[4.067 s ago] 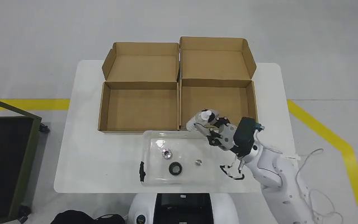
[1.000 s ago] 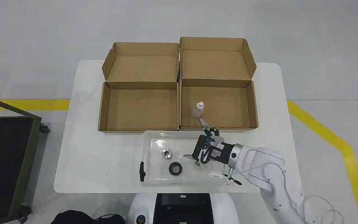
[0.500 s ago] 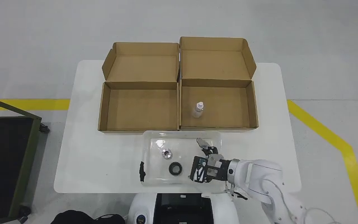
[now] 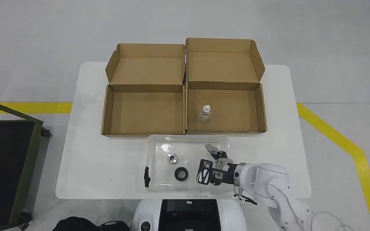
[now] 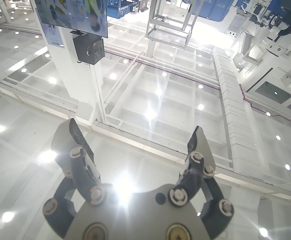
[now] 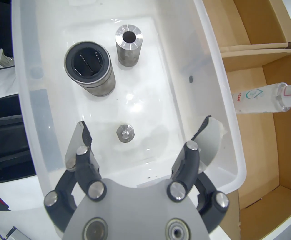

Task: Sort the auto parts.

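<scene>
- Top view, surface: I see a white table (image 4: 87, 144) on a grey floor (image 4: 58, 34), with a yellow line (image 4: 34, 107) running off at 9 and 3 o'clock.
- Two open cardboard boxes sit side by side at the table's 12 o'clock side: the left box (image 4: 143, 112) and the right box (image 4: 231, 112).
- A clear bin (image 4: 185, 137) sits at 6 o'clock, touching their near walls.
- The right gripper (image 4: 206, 166) hovers over the 3 o'clock half of the bin and covers part of its floor.
- A linear bearing (image 4: 182, 172) and a steel sleeve (image 4: 172, 159) stand in the 9 o'clock half.
- A bottle (image 4: 204, 112) stands in the right box by its 9 o'clock wall, cap up.
- Left wrist view: the left gripper (image 5: 135, 125) points at a white gridded ceiling (image 5: 170, 91) with a hanging monitor (image 5: 70, 16). The jaws are spread wide and hold nothing.
- Right wrist view: the right gripper (image 6: 144, 121) is spread wide and holds nothing, one finger close to the bin wall (image 6: 213, 68).
- A small stud (image 6: 125, 133) stands on the bin floor between the fingers, touching neither, pin up.
- The linear bearing (image 6: 89, 68) and steel sleeve (image 6: 129, 45) stand on end just beyond it, bores up, near each other but apart.
- The bottle (image 6: 259, 100) is cut off at its cap end.
</scene>
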You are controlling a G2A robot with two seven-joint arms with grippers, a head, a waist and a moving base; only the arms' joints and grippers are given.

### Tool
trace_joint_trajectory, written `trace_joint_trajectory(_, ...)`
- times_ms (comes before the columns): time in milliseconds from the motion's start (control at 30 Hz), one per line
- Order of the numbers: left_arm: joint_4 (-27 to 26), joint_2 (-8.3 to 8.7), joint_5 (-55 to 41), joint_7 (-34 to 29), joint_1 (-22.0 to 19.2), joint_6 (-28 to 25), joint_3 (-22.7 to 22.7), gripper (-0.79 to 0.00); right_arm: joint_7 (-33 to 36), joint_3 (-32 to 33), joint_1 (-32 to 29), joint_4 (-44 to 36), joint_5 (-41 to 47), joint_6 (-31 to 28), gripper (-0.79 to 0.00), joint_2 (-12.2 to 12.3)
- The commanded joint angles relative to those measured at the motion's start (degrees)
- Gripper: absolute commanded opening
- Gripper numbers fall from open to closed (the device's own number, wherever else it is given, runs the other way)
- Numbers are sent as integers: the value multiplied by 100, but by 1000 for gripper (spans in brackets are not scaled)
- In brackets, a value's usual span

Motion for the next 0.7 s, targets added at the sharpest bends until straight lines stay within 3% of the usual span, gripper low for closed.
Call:
trace_joint_trajectory(0,0,0,0,0,0,0,0,0,136,-60,49,12,-61,-28,-185,4)
trace_joint_trajectory(200,0,0,0,0,0,0,0,0,461,-319,259,151,-30,-254,-259,5)
trace_joint_trajectory(400,0,0,0,0,0,0,0,0,832,-502,441,247,113,-380,-468,5)
trace_joint_trajectory(533,0,0,0,0,0,0,0,0,1021,-576,525,301,226,-438,-462,13)
trace_joint_trajectory(667,0,0,0,0,0,0,0,0,1150,-620,591,338,330,-450,-520,24)
